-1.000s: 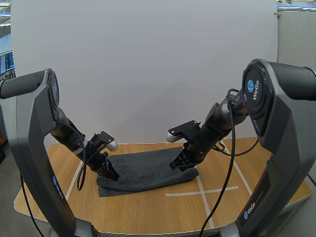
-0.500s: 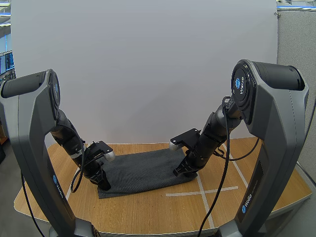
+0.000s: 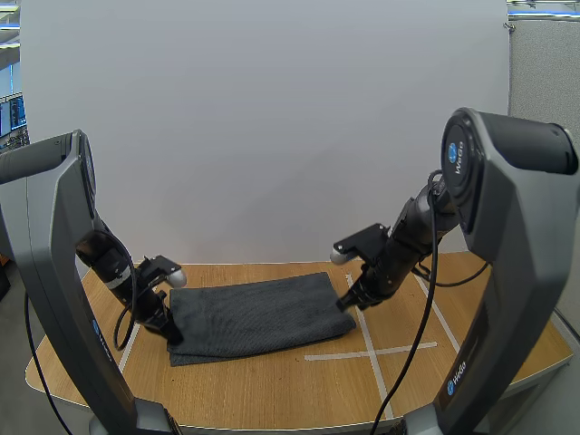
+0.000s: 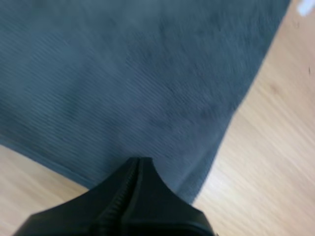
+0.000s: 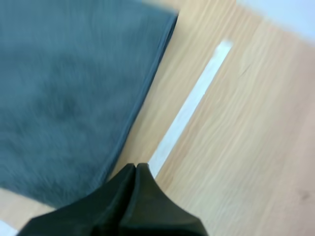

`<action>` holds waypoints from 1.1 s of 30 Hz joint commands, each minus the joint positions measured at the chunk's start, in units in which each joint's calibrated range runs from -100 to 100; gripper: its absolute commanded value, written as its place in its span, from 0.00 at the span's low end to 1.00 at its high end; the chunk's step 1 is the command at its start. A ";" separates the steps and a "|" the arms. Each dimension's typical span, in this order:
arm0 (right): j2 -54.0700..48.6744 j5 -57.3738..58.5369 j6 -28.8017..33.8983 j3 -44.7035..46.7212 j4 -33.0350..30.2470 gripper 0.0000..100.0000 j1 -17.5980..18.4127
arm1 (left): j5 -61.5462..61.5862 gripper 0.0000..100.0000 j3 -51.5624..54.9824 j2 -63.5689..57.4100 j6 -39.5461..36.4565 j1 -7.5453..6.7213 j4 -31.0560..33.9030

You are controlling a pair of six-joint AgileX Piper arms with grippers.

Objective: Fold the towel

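A dark grey towel (image 3: 254, 317) lies folded and flat on the wooden table (image 3: 272, 390). My left gripper (image 3: 172, 337) is shut with nothing in it, low at the towel's left edge. In the left wrist view its closed fingers (image 4: 138, 191) form one dark wedge over the towel's (image 4: 123, 83) edge. My right gripper (image 3: 345, 304) is shut and empty, just off the towel's right edge. Its wrist view has the closed tip (image 5: 135, 177) over a white tape line (image 5: 189, 108), with the towel (image 5: 64, 98) beside it.
White tape lines (image 3: 372, 352) cross the table to the right of the towel. Bare wood runs in front of the towel up to the table's front edge (image 3: 272, 424).
Both grippers have slid outward, the left one to the left, the right one to the right. The towel now lies slightly further left.
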 commanded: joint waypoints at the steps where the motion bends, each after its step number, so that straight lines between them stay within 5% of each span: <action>1: -4.98 -5.51 -1.86 0.47 5.81 0.00 -0.27 | 0.85 0.00 -3.63 -0.07 2.45 0.05 -9.05; 5: -3.19 -6.61 -1.86 -0.97 11.70 0.00 -0.27 | -1.38 0.00 -5.73 -0.07 2.48 0.06 -10.18; 11: 3.11 3.62 -1.57 -8.05 17.61 0.64 -0.27 | -1.19 0.00 -6.33 -0.07 2.00 0.06 -11.54; 13: 5.33 7.81 -1.49 -10.19 19.82 0.74 -0.36 | -1.35 0.00 -6.33 -0.07 2.00 0.06 -12.10; 33: 21.79 15.56 -1.78 -18.30 21.33 0.76 -0.60 | -2.79 0.00 -6.33 -0.07 2.36 0.06 -11.96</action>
